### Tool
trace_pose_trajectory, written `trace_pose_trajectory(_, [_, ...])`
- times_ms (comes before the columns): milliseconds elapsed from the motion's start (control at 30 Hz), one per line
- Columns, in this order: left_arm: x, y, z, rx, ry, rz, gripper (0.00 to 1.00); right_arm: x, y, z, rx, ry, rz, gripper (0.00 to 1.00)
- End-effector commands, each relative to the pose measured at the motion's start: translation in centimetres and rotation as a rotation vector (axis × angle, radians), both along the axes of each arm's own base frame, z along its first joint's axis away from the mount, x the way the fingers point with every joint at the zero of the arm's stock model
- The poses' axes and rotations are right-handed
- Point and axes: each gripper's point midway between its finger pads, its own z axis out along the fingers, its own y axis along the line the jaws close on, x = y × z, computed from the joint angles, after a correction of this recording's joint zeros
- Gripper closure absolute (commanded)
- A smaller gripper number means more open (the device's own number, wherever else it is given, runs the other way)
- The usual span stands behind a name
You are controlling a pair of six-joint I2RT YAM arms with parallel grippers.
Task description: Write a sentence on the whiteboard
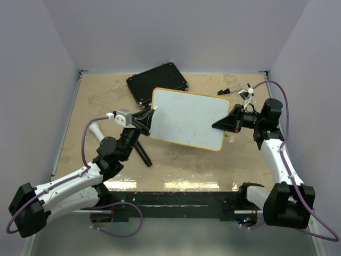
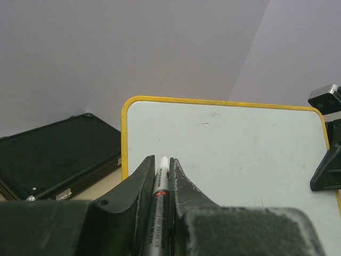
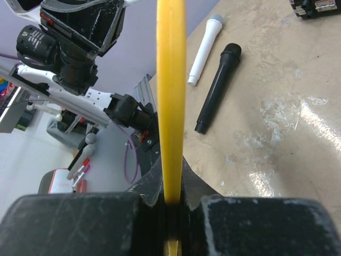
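The whiteboard [image 1: 186,120], white with a yellow rim, is held tilted above the table. My right gripper [image 1: 226,124] is shut on its right edge; in the right wrist view the rim [image 3: 170,80] runs edge-on between the jaws of that gripper [image 3: 170,181]. My left gripper [image 1: 151,116] is shut on a grey marker [image 2: 161,184] whose white tip sits at the board's left side [image 2: 224,144]. The board's face shows only faint specks; no green sentence shows on it.
A black case [image 1: 158,84] lies behind the board, also in the left wrist view [image 2: 53,154]. A black microphone [image 3: 217,88] and a white microphone [image 3: 205,49] lie on the tan table [image 1: 181,165]. Small items [image 1: 237,88] sit at the back right.
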Motion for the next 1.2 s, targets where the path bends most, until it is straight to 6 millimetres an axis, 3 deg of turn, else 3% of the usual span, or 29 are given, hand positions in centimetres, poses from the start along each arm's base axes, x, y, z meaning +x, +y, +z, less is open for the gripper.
trace_pose_trajectory(0, [-0.3, 0.0, 1.2, -0.049, -0.035, -0.027, 1.0, -0.8, 0.2, 1.2, 0.006, -0.069, 0.065, 1.0])
trace_pose_trajectory(1167, [-1.7, 1.3, 2.9, -0.154, -0.086, -0.053, 1.0, -0.8, 0.2, 1.1, 0.01, -0.062, 0.063, 1.0])
